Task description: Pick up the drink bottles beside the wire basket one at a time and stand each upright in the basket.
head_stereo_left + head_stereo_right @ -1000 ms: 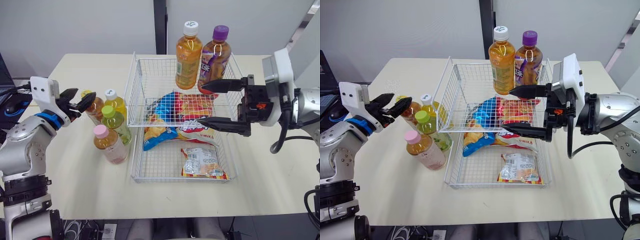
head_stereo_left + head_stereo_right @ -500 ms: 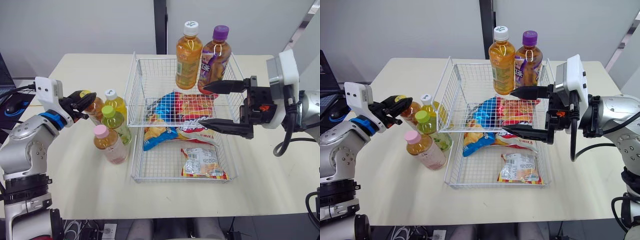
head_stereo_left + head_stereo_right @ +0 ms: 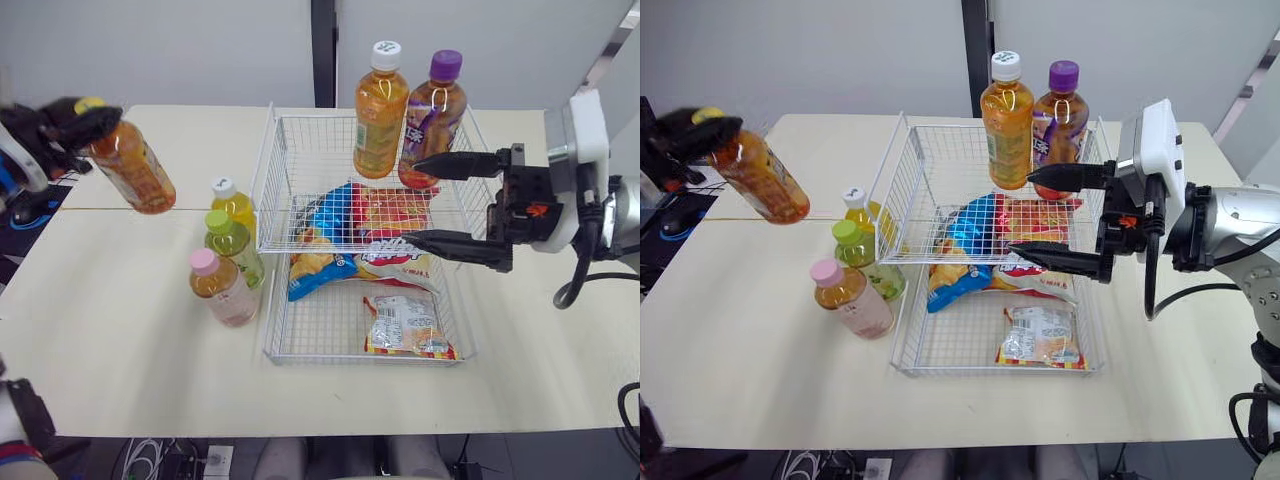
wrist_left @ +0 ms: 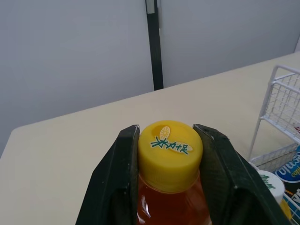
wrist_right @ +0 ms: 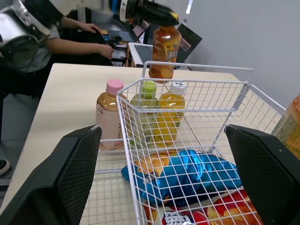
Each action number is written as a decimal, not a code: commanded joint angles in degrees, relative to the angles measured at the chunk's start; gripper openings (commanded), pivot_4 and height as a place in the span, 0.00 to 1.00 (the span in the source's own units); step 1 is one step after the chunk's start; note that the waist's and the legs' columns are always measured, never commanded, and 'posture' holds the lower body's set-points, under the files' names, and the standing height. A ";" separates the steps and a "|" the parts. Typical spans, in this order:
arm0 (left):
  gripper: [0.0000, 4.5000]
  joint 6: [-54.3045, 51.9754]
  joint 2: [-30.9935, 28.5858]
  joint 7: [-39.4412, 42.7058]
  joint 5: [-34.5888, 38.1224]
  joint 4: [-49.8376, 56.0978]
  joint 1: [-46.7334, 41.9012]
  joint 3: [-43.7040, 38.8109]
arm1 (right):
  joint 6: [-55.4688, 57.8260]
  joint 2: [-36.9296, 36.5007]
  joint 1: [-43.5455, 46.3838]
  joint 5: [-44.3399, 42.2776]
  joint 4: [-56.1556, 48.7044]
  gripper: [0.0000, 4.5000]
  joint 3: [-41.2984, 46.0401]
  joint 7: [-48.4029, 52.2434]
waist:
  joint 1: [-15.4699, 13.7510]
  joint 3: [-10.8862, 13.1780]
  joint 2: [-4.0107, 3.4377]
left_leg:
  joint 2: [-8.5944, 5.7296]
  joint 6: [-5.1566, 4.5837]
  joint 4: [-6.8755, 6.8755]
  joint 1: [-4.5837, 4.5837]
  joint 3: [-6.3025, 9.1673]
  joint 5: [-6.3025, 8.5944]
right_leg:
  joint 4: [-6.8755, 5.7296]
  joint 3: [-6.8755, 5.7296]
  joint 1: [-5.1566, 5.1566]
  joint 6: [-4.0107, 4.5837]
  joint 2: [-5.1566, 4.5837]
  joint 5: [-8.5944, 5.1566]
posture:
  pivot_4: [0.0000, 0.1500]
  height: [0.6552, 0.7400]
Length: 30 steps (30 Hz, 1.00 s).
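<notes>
My left gripper (image 3: 72,118) is shut on the yellow cap (image 4: 169,146) of an amber bottle (image 3: 135,172), which hangs tilted in the air above the table's left side. Three bottles stand left of the wire basket (image 3: 268,300): a white-capped one (image 3: 230,203), a green-capped one (image 3: 232,245) and a pink-capped one (image 3: 222,290). At the basket's far end stand an orange bottle (image 3: 378,112) and a purple-capped bottle (image 3: 432,110). My right gripper (image 3: 410,200) is open over the basket's right half, holding nothing.
Snack bags (image 3: 360,225) and a flat packet (image 3: 405,325) lie in the basket. A grey wall stands behind the table (image 3: 130,370). In the right wrist view a person (image 5: 70,35) sits at a desk beyond the table's left end.
The left gripper has lifted the yellow-capped amber bottle out of the group, up and to the left. The right gripper has hardly moved.
</notes>
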<state>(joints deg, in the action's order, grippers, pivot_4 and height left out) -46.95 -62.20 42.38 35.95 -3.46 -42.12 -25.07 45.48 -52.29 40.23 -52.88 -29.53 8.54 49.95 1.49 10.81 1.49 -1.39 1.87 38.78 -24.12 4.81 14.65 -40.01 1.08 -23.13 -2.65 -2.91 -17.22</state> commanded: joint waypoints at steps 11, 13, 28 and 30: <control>0.30 -2.94 0.38 16.25 -2.28 -13.75 -41.37 20.67 | 1.37 -7.80 1.54 -0.77 1.86 1.00 7.76 -0.07 | 0.31 0.01 0.01 | 0.00 0.00 0.03 -0.15 -0.13 -0.01 | -0.03 -0.05 -0.05 -0.01 0.15 0.00 | 1.00 1.00; 0.30 -2.67 3.12 17.99 -3.39 -16.46 -45.50 22.74 | 1.49 -7.77 1.14 -1.03 1.35 1.00 7.95 -0.40 | 0.39 0.01 0.01 | 0.02 0.00 0.03 -0.15 -0.15 0.00 | -0.03 -0.04 -0.05 -0.01 0.17 0.00 | 1.00 1.00; 0.30 7.00 23.10 18.73 -12.09 -31.16 -51.53 26.09 | 1.94 -6.75 0.39 -1.94 -0.12 1.00 8.24 -2.61 | 0.38 0.02 0.00 | 0.02 -0.01 0.06 -0.23 -0.02 0.00 | -0.03 0.03 -0.14 -0.01 0.12 -0.01 | 1.00 1.00; 0.30 8.20 24.87 18.40 -13.06 -32.28 -50.28 26.25 | 1.98 -6.90 0.20 -2.12 -0.25 1.00 8.41 -2.78 | 0.38 0.02 0.00 | 0.01 -0.01 0.06 -0.24 -0.02 0.00 | -0.02 0.04 -0.16 -0.01 0.10 -0.01 | 1.00 1.00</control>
<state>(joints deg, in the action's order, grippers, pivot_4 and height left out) -41.50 -37.28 61.43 23.55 -36.35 -91.34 3.04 47.73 -58.60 40.21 -54.18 -28.71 14.62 47.46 1.87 10.82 1.49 -1.38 1.87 38.83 -24.36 4.79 14.65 -40.03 1.13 -23.29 -2.66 -2.81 -17.23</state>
